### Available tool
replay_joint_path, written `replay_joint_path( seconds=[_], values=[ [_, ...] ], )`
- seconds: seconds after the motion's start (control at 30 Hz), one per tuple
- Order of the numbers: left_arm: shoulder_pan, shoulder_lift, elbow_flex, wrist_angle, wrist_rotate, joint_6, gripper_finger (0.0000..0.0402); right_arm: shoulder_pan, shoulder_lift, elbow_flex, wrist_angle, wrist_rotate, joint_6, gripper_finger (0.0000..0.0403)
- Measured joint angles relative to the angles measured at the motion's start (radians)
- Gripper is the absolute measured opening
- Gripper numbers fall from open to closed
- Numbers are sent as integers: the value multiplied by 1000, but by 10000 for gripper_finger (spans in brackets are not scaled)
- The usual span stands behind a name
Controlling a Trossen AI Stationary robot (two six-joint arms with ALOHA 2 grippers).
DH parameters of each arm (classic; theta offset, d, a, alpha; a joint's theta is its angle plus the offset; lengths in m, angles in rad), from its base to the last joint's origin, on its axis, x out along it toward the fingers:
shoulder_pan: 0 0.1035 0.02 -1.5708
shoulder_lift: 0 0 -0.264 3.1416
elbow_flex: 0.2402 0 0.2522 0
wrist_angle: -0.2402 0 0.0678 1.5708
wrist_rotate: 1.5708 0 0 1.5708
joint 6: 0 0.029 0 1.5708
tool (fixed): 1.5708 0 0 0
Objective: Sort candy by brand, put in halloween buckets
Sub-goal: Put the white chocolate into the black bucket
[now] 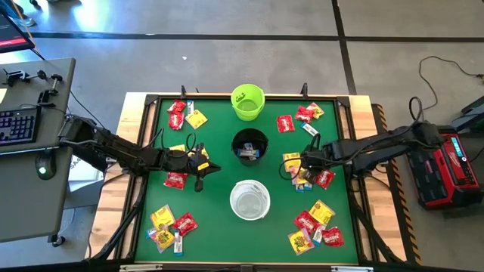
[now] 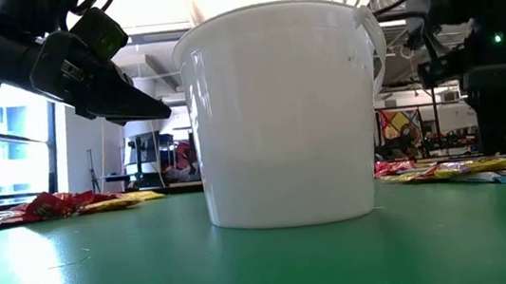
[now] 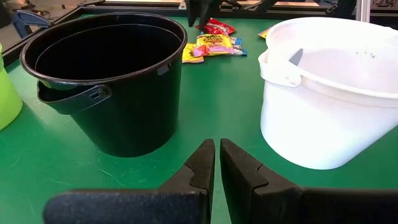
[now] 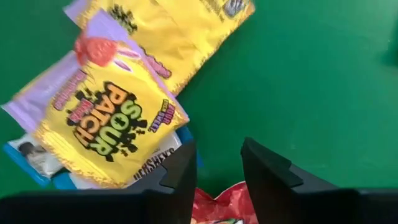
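Table (image 1: 151,227): green top with three buckets in a middle row, lime green (image 1: 248,102), black (image 1: 249,146), white (image 1: 249,199).
Candy: scattered in heaps at all four corners; a few packets lie in the black bucket.
Nearest heap (image 1: 306,172): directly under the right tool, well apart from the left arm.
Right tool (image 1: 293,168): fingers partly apart, straddling a red packet (image 4: 217,208), just beside a yellow Sour Patch packet (image 4: 112,127); no grip that I can see.
Left tool (image 1: 201,168): pinched shut, empty, pointing between the black and white buckets.

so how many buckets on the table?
3, in a line down the middle in the high view: lime green bucket at the far edge, black bucket in the center with something inside it, white bucket nearest. None look hidden.
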State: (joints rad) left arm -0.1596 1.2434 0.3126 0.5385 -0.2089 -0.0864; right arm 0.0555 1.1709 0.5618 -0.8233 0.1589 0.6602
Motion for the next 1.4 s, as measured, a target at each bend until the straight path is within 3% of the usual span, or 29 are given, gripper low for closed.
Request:
replay_joint_path(
  seconds=[0.3, 0.53, 0.9, 1.17, 1.4],
  values=[
    [0, 0, 0, 0, 0, -7, 17, -43, 0, -85, 155, -73, -56, 110],
    [0, 0, 0, -2, 0, -7, 17, -50, 0, -75, 147, -92, -79, 10],
    [0, 0, 0, -3, 0, -7, 17, -14, 0, 64, 26, -1, -85, 1],
    [0, 0, 0, -3, 0, -8, 17, 34, 0, 90, 18, -75, 75, 15],
    [0, 0, 0, -20, 0, -8, 17, 126, 2, 77, 4, -16, 327, 113]
  ],
)
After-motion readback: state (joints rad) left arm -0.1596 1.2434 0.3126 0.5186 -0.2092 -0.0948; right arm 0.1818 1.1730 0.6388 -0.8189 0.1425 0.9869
